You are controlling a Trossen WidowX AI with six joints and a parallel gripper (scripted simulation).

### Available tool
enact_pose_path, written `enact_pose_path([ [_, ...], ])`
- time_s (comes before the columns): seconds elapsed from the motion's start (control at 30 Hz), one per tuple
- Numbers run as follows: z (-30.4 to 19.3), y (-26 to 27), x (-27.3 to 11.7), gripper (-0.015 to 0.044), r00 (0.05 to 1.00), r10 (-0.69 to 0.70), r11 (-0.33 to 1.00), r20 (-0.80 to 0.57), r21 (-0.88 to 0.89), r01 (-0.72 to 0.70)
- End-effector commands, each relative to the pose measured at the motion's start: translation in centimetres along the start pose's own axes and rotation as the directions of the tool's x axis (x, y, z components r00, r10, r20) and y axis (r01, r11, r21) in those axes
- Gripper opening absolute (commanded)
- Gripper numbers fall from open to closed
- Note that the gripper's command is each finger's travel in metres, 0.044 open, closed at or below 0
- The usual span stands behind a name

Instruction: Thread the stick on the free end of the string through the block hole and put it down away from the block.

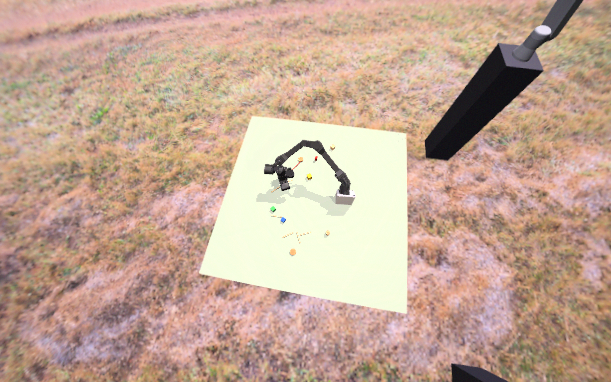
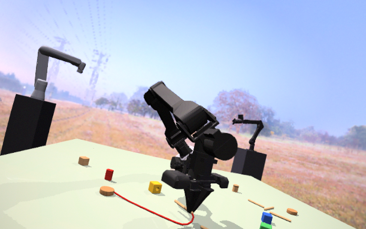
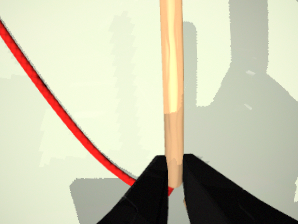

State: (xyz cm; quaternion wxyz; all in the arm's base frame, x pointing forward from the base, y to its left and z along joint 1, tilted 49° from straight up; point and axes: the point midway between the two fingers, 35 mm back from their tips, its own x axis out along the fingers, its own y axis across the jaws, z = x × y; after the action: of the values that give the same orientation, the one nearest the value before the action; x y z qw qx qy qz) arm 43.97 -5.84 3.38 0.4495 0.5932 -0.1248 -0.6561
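Note:
The yellow block [image 1: 309,176] [image 2: 155,187] stands on the table, its round hole showing in the exterior view. The round wooden button [image 1: 300,159] [image 2: 106,190] lies left of it there. A red string [image 2: 147,208] [image 3: 65,117] runs from the button in a curve to the gripper. My gripper [image 2: 191,211] [image 3: 173,164] is shut on the string-end stick [image 2: 180,204] [image 3: 172,75], close to its string end and low over the table. The stick's free end points away from the fingers, toward the block's right side in the exterior view, apart from the block. The fingertips are hidden in the top view.
A red block [image 2: 109,174] and wooden cube [image 2: 84,160] stand beyond the button. A loose stick [image 1: 276,190] lies near the gripper. Farther off are green [image 1: 273,209] and blue blocks [image 1: 283,220], a wooden cylinder [image 2: 235,188], loose sticks [image 2: 280,216] and another button [image 2: 292,211].

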Motion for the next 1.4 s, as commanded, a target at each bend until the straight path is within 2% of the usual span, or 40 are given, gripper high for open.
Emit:
enact_pose_path([
  [0.0, 0.4, -0.4, 0.4, 0.0, 1.0, 0.001, 1.0, 0.002, -0.005, -0.001],
  [1.37, 4.4, -0.6, 0.8, 0.0, 1.0, 0.0, 1.0, 0.002, -0.006, 0.0],
])
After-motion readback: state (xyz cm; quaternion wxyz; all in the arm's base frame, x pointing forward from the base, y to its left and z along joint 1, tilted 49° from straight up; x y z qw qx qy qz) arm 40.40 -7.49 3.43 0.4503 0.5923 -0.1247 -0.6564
